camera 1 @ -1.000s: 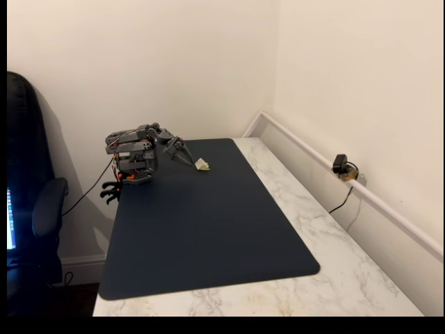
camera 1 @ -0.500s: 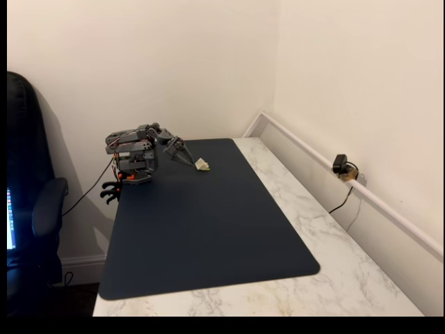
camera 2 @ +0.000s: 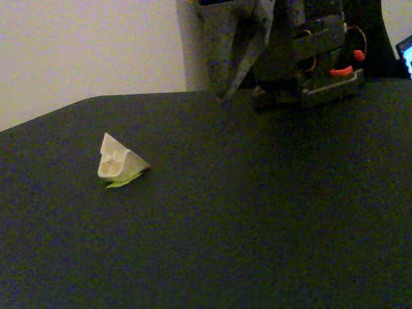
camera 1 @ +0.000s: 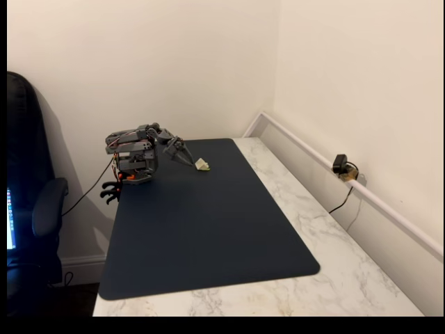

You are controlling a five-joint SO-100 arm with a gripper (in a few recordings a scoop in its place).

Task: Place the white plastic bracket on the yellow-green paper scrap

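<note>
Soft, even room light is falling on the walls and marble table (camera 1: pixel 361 278) in a fixed view; no glare. The other fixed view is reading dim and grainy, the dark mat (camera 2: pixel 257 212) underexposed, the tool (camera 2: pixel 225 77) blurring softly behind.

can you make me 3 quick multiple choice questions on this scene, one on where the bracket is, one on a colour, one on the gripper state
1. Where is the white plastic bracket?
A. on the marble tabletop
B. on the yellow-green paper scrap
C. between the gripper's fingers

2. What colour is the mat?
A. dark navy
B. red
C. white

3. What is the gripper doing?
A. clamping the bracket
B. holding the paper scrap
C. holding nothing, apart from the bracket

Answers:
1. B: the close fixed view shows green paper peeking out under the bracket.
2. A: the mat looks dark blue on the white marble table.
3. C: both fixed views show bare mat between the fingertips and the bracket.
</note>
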